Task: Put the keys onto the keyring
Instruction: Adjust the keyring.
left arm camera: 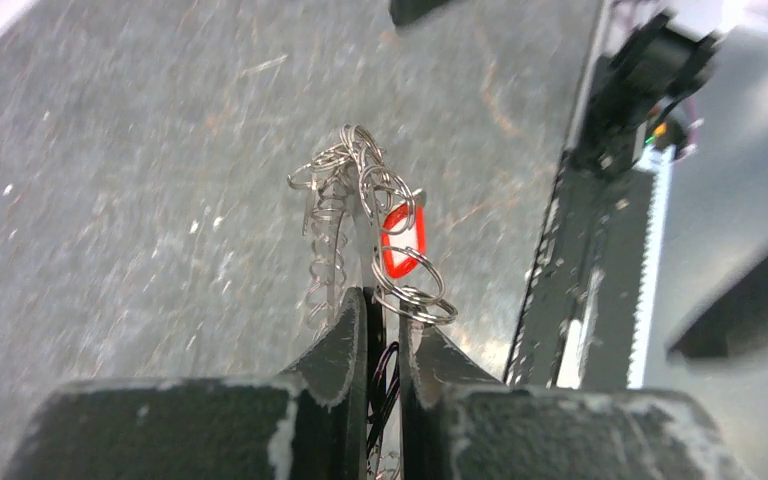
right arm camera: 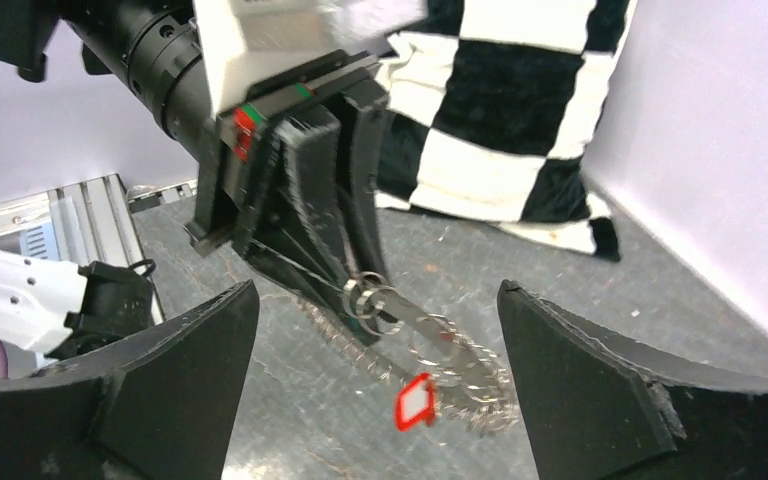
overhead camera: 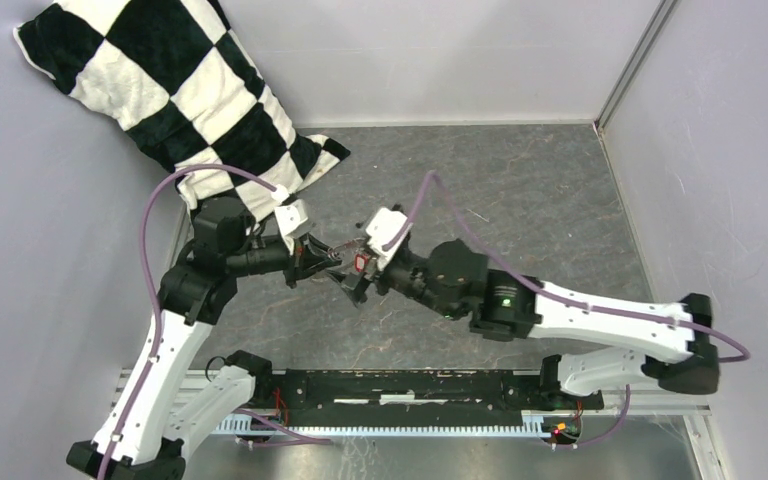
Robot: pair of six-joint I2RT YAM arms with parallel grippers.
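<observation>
We held the keyring (left arm camera: 360, 185) in the closed left end effector (left arm camera: 384, 330), above the bench (overhead camera: 520, 180); the right end effector (right arm camera: 377, 292) gaped empty beside it. We saw no key; steadying the keyring should aid threading.

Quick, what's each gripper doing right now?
Left gripper: closed on the keyring.
Right gripper: open, holding nothing.

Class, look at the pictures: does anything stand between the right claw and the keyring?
Nothing visible does. The open right claw faces the keyring, which the shut left claw grips by one end.
</observation>
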